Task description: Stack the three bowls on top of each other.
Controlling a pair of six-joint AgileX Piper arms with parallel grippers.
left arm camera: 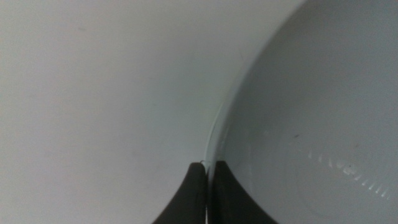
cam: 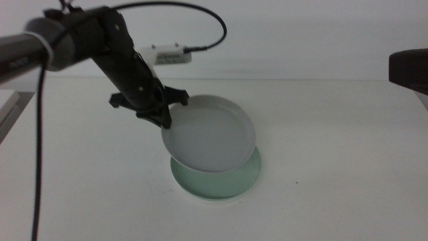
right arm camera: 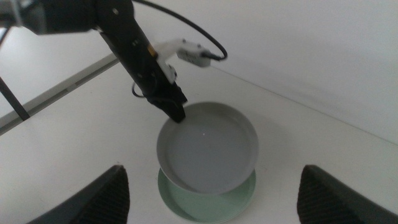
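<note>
- Left gripper (cam: 165, 120) was clamped on the far-left rim of the grey-blue bowl (cam: 210, 137); left wrist view showed jaws pinched tight on the thin rim edge (left arm camera: 208, 149).
- Bowl looked shallow, plain, tilted, sitting over the mint green bowl (cam: 231, 187) mid-table (cam: 334, 167).
- Right gripper (right arm camera: 211, 193) waited apart at right, jaws spread wide, empty.
</note>
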